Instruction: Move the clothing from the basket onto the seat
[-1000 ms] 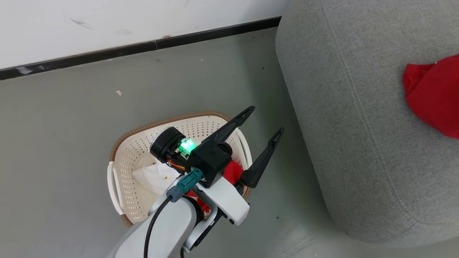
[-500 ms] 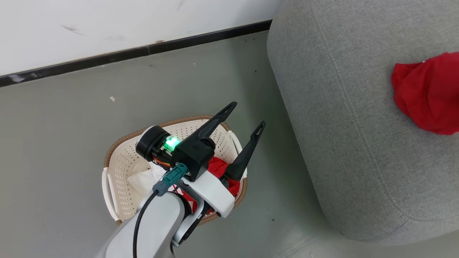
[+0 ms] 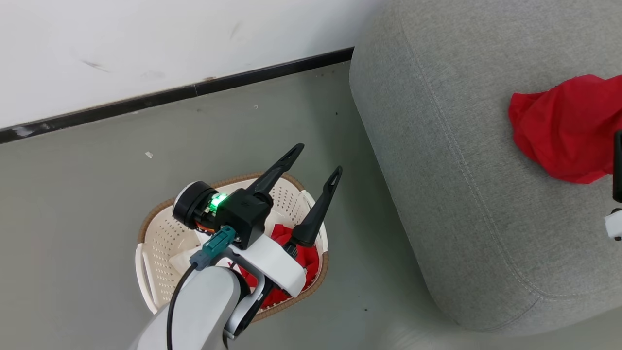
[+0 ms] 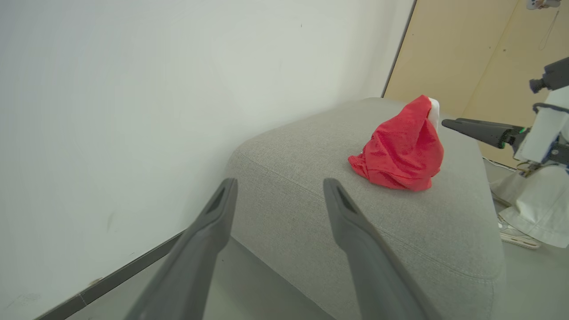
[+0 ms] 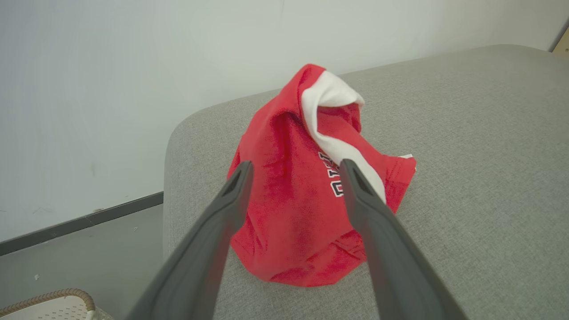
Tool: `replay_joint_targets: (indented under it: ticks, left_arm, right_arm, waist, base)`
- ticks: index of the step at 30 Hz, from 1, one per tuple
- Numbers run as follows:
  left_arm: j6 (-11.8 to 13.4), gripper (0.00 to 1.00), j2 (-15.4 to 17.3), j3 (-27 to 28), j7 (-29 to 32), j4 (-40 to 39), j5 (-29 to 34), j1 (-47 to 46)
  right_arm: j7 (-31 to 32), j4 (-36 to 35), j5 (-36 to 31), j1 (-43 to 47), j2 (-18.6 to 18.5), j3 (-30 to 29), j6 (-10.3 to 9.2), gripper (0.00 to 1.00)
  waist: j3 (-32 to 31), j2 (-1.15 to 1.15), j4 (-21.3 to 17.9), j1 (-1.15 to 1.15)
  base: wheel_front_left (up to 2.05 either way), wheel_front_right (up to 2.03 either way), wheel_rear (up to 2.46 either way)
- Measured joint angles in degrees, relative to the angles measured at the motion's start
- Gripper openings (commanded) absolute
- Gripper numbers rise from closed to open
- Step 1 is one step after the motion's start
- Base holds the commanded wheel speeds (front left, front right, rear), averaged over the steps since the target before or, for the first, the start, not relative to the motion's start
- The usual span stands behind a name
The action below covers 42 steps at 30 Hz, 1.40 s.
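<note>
Left gripper [image 3: 318,158] hangs wide open, empty, over the basket [image 3: 163,238]; right gripper [image 5: 295,163] gapes empty before red clothing [image 5: 284,200].

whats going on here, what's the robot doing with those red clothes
A two-armed robot is moving laundry from a basket to a grey seat. One red jersey with white trim sits in a heap on the seat, and the right tool is open in front of it, not gripping it. The left tool hovers open above the basket on the floor, where more red clothing and a white piece lie.
</note>
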Motion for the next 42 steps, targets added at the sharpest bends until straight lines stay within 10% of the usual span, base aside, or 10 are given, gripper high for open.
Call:
replay_joint_targets:
  ticks: [42]
  left_arm:
    - [9.7, 1.0, 4.54, 18.93, -8.89, 6.64, -5.69, 19.67]
  right_arm:
    - [-0.42, -15.56, -10.02, 7.73, 9.48, 14.59, 0.0, 1.0]
  waist:
    - [-14.74, 0.0, 6.13, 0.0]
  base:
    - [0.0, 0.0, 0.0]
